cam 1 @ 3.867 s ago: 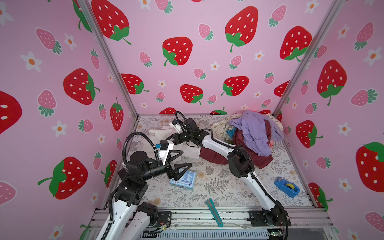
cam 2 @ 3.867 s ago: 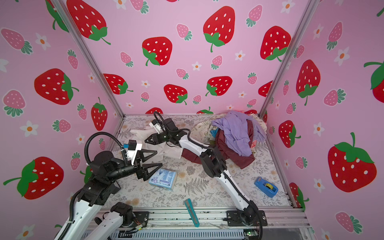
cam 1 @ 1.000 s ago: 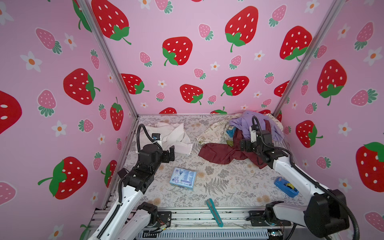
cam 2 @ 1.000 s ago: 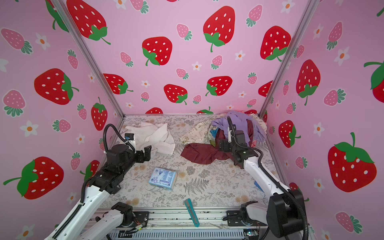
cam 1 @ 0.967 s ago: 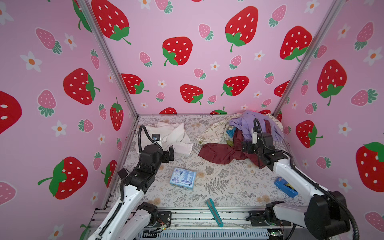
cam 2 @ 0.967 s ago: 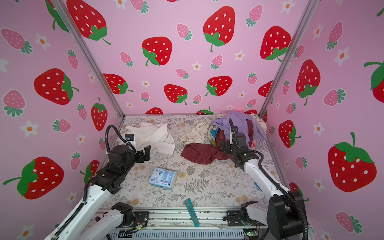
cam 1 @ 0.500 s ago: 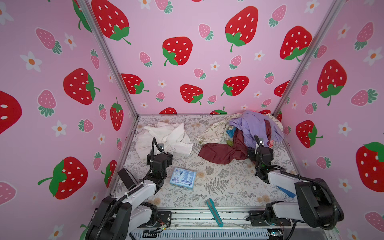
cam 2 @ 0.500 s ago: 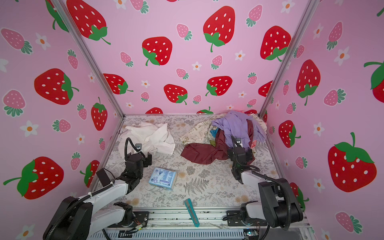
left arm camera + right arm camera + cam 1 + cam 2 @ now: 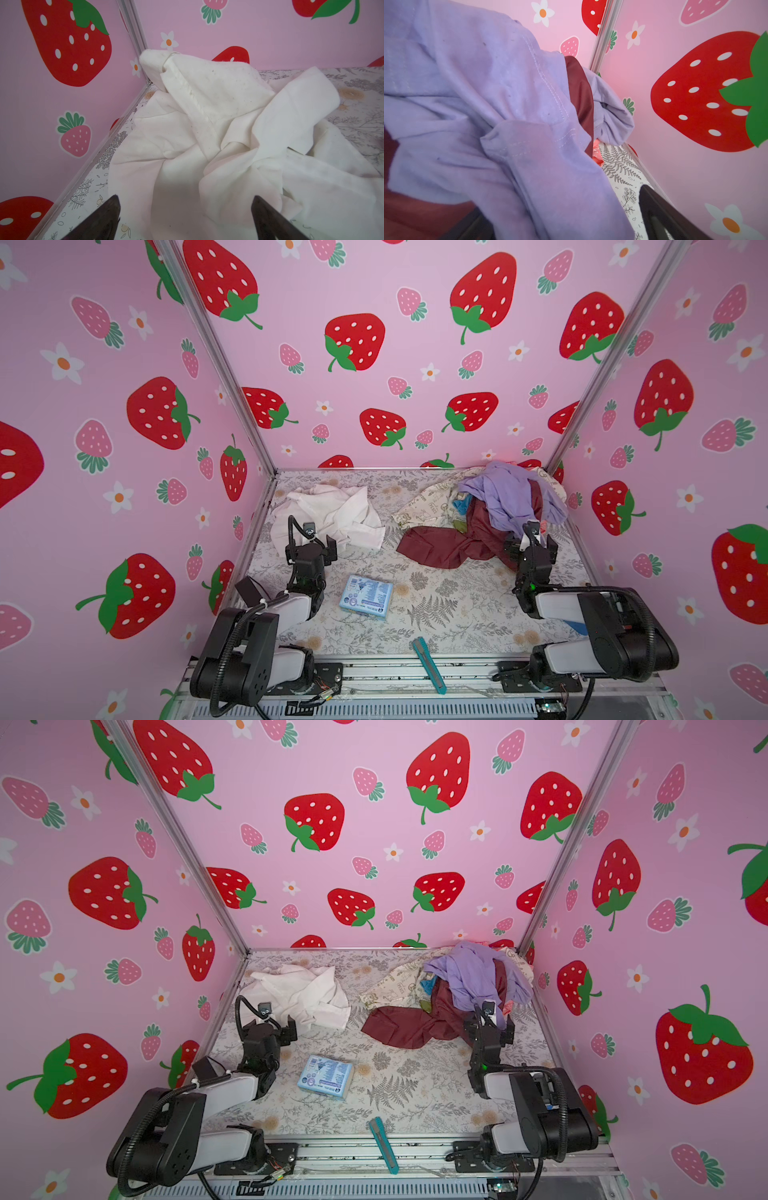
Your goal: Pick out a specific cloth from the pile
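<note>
Colours on my feed

I see a plain off-white cloth [image 9: 332, 510]; a pile [image 9: 511, 497] of lavender, maroon, cream print, blue and green; a grey fern-print surface [image 9: 457, 614]; a light-blue packet [image 9: 366, 597]; a teal cutter [image 9: 428, 664]; pink strawberry walls [image 9: 291, 302].

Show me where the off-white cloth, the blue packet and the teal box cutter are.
off-white cloth [image 9: 330, 510], in a top view, its crumpled middle.
blue packet [image 9: 366, 597], in a top view, centre of its face.
teal box cutter [image 9: 429, 664], in a top view, mid-handle.
</note>
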You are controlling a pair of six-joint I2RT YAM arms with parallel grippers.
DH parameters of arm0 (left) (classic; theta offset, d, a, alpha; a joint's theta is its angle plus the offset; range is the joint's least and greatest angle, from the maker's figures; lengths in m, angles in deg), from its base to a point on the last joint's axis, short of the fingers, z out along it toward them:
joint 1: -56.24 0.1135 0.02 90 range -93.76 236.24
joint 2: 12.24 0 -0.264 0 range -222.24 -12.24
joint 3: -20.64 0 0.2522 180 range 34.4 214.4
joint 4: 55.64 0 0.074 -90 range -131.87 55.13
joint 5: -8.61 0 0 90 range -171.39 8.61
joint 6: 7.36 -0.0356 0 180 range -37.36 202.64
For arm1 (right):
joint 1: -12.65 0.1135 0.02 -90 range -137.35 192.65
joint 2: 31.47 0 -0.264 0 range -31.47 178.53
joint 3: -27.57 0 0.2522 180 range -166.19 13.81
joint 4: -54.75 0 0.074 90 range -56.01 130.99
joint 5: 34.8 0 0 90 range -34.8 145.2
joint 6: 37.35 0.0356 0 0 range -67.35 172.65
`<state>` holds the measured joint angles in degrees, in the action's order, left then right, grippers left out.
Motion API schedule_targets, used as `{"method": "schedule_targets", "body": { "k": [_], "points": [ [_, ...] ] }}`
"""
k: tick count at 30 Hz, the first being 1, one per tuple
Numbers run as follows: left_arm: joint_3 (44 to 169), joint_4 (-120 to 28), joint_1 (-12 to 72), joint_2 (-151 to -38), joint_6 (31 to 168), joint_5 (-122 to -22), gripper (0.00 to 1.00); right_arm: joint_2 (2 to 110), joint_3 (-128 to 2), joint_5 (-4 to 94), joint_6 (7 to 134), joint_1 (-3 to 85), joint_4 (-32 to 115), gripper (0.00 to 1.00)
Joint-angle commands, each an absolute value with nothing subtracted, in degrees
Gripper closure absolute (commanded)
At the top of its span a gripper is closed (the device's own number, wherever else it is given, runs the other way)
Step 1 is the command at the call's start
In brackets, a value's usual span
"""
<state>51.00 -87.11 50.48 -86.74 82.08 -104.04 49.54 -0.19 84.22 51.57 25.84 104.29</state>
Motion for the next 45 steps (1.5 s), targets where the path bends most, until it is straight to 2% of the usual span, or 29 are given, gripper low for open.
{"method": "schedule_targets", "body": {
  "k": [1, 6, 8, 14, 45],
  "points": [
    [49.7, -93.5, 53.3, -87.9, 85.5, -98.3, 0.01, 51.7, 1.5, 80.9, 53.1, 24.6, 112.6, 0.0],
    [47.9, -106.1, 54.9, -97.7, 86.8, -94.4, 0.01, 60.3, 1.4, 79.4, 52.7, 24.3, 121.9, 0.0],
    [49.4, -107.7, 55.1, -101.2, 86.4, -92.7, 0.01, 58.7, 0.8, 78.6, 53.7, 23.9, 117.5, 0.0],
    [60.5, -85.5, 56.8, -101.0, 86.1, -87.1, 0.01, 59.1, -0.6, 74.6, 54.7, 21.7, 115.3, 0.0],
    [60.3, -86.0, 56.4, -100.9, 85.5, -86.8, 0.01, 58.9, -0.6, 74.1, 54.7, 21.5, 115.0, 0.0]
  ]
}}
